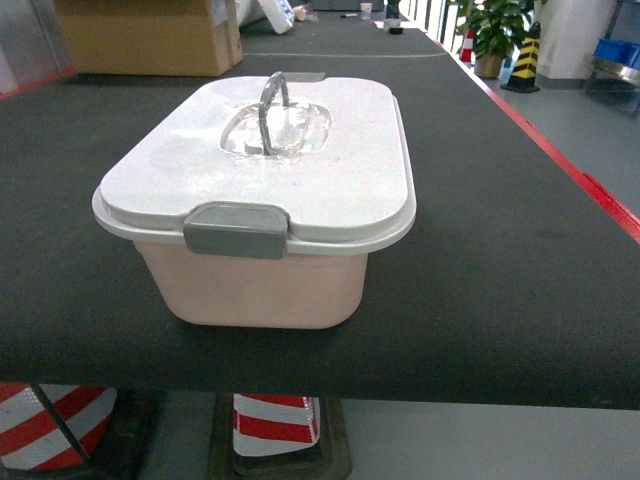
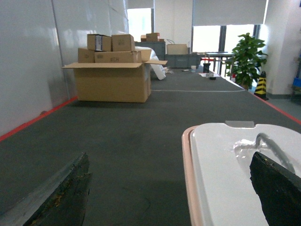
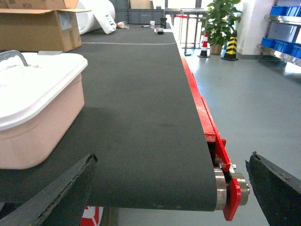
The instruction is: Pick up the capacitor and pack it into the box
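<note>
Barely begun: pale peach-pink plastic box (image 1: 255, 285) near centre on dark conveyor belt (image 1: 500, 250), white lid (image 1: 330, 180) clipped shut, no capacitor visible, left claw (image 2: 169, 193) and right claw (image 3: 171, 188) spread, empty.

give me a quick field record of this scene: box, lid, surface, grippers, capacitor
box: pale pink tub on the dark conveyor belt
lid: white lid on, front grey clip closed, handle upright
left gripper: open, empty, beside the box's left edge
right gripper: open, empty, right of the box
capacitor: none visible
background: cardboard carton, potted plant
</note>
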Controlling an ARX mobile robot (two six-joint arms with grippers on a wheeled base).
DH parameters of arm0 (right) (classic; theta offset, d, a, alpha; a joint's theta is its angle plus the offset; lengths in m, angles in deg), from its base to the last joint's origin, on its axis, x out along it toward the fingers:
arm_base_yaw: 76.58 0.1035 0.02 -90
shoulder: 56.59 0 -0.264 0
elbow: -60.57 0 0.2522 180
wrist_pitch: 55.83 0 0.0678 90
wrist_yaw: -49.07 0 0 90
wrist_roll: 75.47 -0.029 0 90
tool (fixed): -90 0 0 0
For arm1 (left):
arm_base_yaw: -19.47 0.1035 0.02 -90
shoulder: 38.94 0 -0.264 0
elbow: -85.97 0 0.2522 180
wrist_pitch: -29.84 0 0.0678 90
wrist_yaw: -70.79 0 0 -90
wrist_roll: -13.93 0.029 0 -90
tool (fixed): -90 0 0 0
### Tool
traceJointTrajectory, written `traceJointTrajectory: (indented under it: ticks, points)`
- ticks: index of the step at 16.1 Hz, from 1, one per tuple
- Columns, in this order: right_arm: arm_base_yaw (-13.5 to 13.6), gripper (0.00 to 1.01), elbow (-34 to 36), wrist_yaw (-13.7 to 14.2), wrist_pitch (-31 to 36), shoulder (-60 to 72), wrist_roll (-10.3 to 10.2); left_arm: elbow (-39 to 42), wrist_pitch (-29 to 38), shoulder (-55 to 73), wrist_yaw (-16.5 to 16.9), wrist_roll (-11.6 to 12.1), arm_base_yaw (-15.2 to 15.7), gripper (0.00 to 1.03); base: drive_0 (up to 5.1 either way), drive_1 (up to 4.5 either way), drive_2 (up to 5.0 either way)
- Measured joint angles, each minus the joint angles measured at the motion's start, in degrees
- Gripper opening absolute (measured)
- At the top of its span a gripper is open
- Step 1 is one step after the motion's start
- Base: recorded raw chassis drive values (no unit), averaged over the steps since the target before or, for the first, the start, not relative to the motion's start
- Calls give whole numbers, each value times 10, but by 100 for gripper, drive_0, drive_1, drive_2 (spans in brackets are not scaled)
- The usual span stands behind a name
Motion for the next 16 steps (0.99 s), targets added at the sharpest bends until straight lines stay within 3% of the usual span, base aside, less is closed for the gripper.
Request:
traceJointTrajectory:
  ticks: [3,4,7,8,9,10,14,16]
  points:
    - [0,98,0,0,0,0,0,83,-64,-93,0,-7,17,98,0,0,0]
    - [0,98,0,0,0,0,0,90,-102,-119,1,-13,12,98,0,0,0]
    - [0,98,0,0,0,0,0,91,-115,-133,4,-13,9,98,0,0,0]
    - [0,98,0,0,0,0,0,87,-200,-166,33,-20,20,86,0,0,0]
    - [0,98,0,0,0,0,0,98,-237,-206,47,-25,30,72,0,0,0]
    - [0,98,0,0,0,0,0,106,-250,-229,53,-30,38,61,0,0,0]
    - [0,98,0,0,0,0,0,117,-266,-254,61,-31,46,47,0,0,0]
    - [0,98,0,0,0,0,0,133,-297,-296,111,-31,96,23,0,0,0]
